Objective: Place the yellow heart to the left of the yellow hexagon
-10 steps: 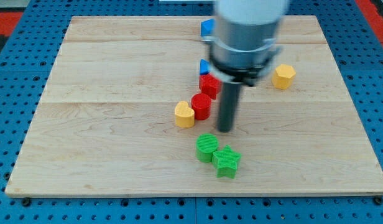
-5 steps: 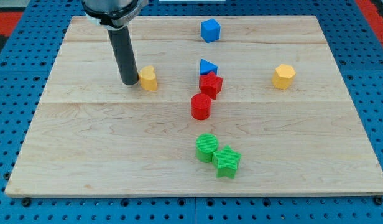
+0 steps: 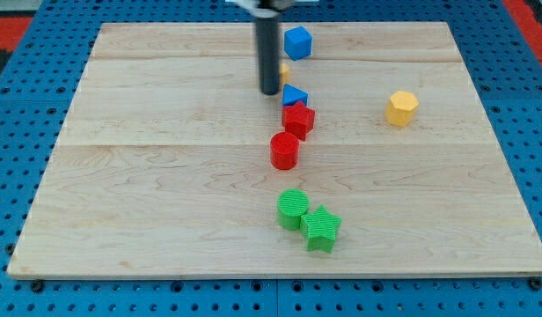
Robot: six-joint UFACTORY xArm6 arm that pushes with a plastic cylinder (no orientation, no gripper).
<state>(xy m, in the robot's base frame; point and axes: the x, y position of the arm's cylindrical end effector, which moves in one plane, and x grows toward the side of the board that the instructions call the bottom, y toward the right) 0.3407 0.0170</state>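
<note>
The yellow heart [image 3: 284,70] is mostly hidden behind my rod, only a sliver showing at the rod's right, between the blue cube [image 3: 297,42] and the blue triangle [image 3: 294,95]. My tip [image 3: 269,91] rests on the board just left of the heart, touching or nearly touching it. The yellow hexagon [image 3: 400,107] sits far to the view's right, on its own.
A red star [image 3: 298,118] and a red cylinder [image 3: 284,151] lie below the blue triangle. A green cylinder [image 3: 293,209] and a green star [image 3: 320,228] sit near the view's bottom. The wooden board [image 3: 121,176] lies on a blue pegboard.
The yellow heart went from beside the red cylinder up and left, then right to between the two blue blocks. My tip moved left, then right along with it.
</note>
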